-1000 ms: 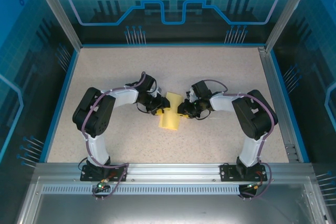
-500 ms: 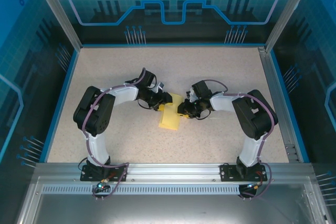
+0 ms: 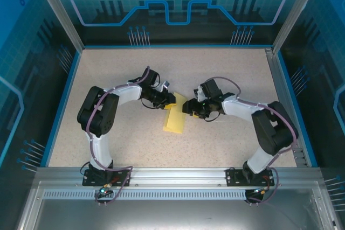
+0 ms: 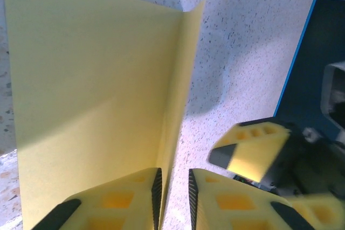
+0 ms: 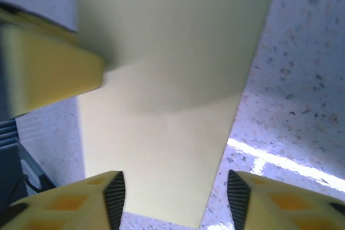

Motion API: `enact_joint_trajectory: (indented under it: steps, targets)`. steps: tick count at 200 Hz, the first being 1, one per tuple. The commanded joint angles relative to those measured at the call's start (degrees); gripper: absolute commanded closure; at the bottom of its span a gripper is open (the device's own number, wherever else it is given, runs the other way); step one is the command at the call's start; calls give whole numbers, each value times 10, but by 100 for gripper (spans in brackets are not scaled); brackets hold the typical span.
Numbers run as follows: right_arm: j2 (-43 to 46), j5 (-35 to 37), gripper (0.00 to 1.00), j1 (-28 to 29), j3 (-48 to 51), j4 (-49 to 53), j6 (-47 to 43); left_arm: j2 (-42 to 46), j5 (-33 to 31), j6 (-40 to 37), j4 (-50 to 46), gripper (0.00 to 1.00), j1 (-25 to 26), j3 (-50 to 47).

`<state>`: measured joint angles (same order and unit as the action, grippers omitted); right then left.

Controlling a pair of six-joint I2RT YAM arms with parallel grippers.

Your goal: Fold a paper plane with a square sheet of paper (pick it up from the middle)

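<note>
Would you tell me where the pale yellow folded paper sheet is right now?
In the top view, the pale yellow folded paper sheet lies centrally, its far end between the left end effector and the right end effector.

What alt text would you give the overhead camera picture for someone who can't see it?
A folded pale yellow sheet of paper lies in the middle of a speckled table, with the left gripper and right gripper reaching in at its far end from either side.

Top of the square sheet of paper point(image 5: 178, 52) past the frame edge (blurred yellow finger point(image 5: 48, 74) alongside)
</note>
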<state>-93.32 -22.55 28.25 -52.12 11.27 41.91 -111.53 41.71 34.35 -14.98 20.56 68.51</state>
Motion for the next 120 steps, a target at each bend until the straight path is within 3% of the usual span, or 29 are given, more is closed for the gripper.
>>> enact_joint_trajectory:
  steps: [1, 31, 75, 120]
  targets:
    - [45, 82, 36, 49, -6, 64, -53, -3, 23, -5, -17, 80, -3, 1]
    - [106, 196, 30, 117, -2, 97, -65, -2, 17, -5, -19, 90, -3, -2]
    - [120, 231, 27, 113, -10, 123, 40, 11, 7, 10, -3, 95, -3, -17]
    - [76, 257, 26, 106, -125, 238, 94, 18, 6, 6, -15, 98, -3, -27]
